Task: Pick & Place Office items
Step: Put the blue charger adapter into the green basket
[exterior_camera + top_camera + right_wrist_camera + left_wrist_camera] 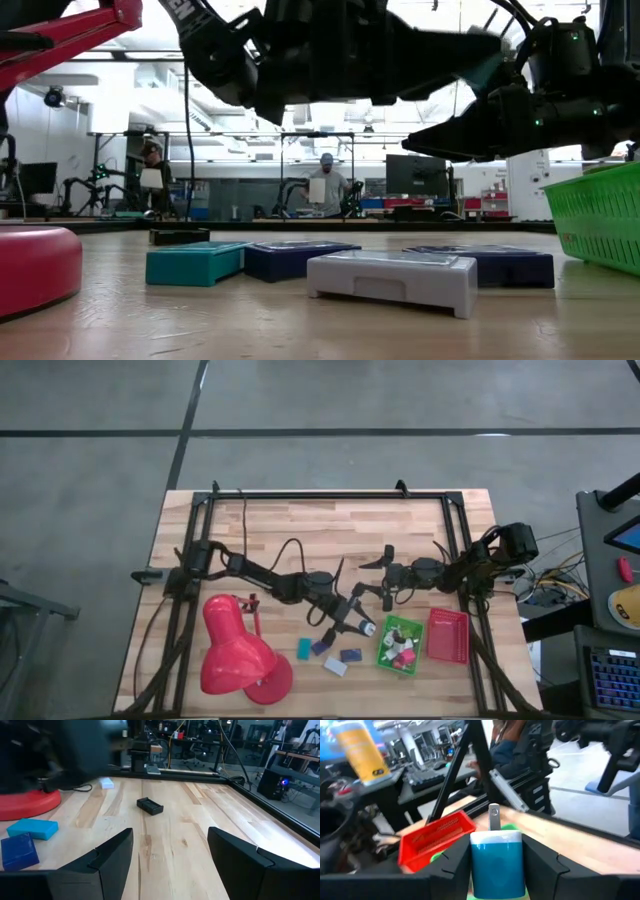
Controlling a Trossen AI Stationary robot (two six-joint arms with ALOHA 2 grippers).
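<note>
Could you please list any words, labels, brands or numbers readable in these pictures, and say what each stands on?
None can be read.
Yellow container behind the table: dark marking, too blurred.
Left arm's casing: white letters, cut off and unreadable.
Teal-and-white block in the left gripper: no print visible.

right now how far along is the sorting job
Partly done. Several small items already lie in the green tray; the red tray beside it looks empty. In hand: the left pincer is shut on a blue-and-white block, carried near the green tray. The right pincer hangs open, holding nothing. Left on the table: a teal block, two dark blue blocks, a white one.
</note>
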